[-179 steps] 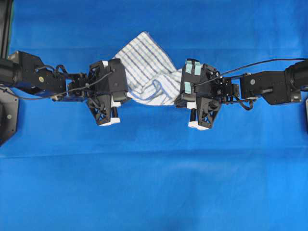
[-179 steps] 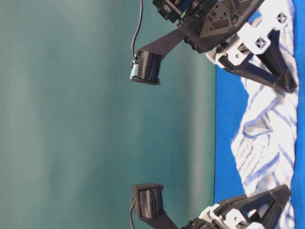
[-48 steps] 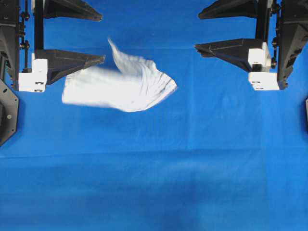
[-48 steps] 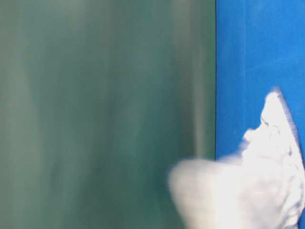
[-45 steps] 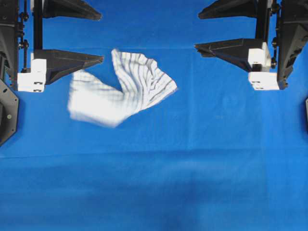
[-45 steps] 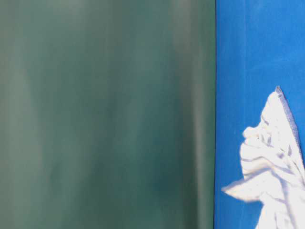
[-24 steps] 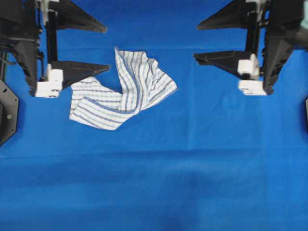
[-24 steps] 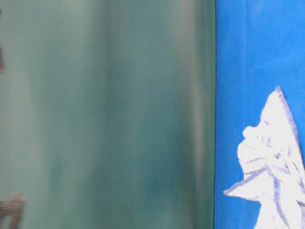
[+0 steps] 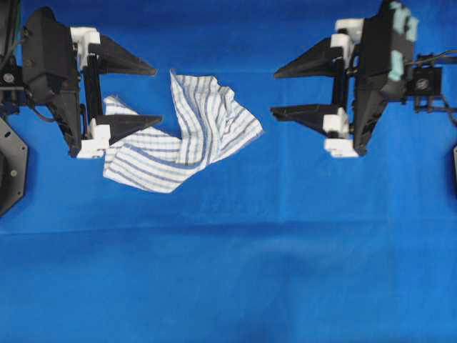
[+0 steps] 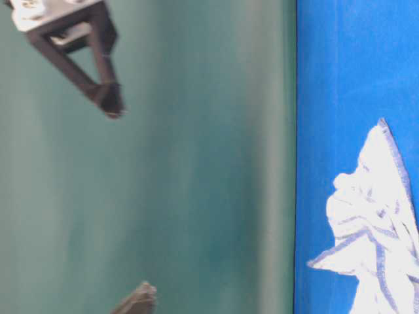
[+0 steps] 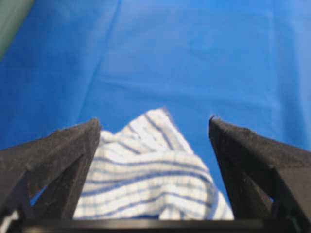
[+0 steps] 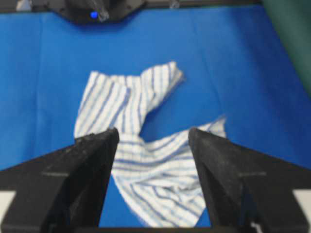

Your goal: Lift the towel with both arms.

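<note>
Left gripper (image 9: 151, 94) and right gripper (image 9: 277, 91): jaws apart, empty, raised above blue tablecloth (image 9: 228, 257). Checked towel (image 9: 182, 132): crumpled between them, long axis left–right, nearer the left gripper, well apart from the right.

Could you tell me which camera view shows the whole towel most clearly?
The overhead view: the towel lies crumpled but mostly visible. The table-level view crops it at the frame edge, and each wrist view hides part behind tool fingers.

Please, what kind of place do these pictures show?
Probably a robot test bench: a blue tablecloth, one checked towel lying crumpled, the left gripper and right gripper open nearby, and a plain green backdrop.
</note>
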Motion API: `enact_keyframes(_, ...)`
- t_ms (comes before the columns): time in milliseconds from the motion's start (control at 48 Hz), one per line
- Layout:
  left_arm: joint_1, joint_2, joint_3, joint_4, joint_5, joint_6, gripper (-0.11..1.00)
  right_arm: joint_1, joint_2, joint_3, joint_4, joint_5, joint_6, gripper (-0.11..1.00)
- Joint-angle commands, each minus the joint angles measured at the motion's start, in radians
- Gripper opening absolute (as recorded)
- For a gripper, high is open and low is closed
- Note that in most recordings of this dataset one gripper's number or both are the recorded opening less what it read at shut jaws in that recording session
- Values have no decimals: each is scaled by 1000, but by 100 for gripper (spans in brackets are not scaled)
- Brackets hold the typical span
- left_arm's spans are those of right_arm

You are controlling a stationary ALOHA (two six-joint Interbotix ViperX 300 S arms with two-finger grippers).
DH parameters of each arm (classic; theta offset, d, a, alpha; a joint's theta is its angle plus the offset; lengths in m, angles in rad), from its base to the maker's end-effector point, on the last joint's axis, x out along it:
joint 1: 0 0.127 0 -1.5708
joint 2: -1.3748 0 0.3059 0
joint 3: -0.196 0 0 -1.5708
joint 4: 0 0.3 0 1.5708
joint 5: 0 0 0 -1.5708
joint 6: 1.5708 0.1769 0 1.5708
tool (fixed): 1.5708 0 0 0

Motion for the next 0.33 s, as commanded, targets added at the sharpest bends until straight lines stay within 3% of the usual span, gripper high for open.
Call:
enact_keyframes(0, 3, 14, 20, 0, -49, 0, 89, -6, 21, 8, 8, -58, 2, 63)
enact_keyframes(313, 3, 92, 104, 0, -104, -8, 89, -23, 172, 51, 32, -225, 2, 63)
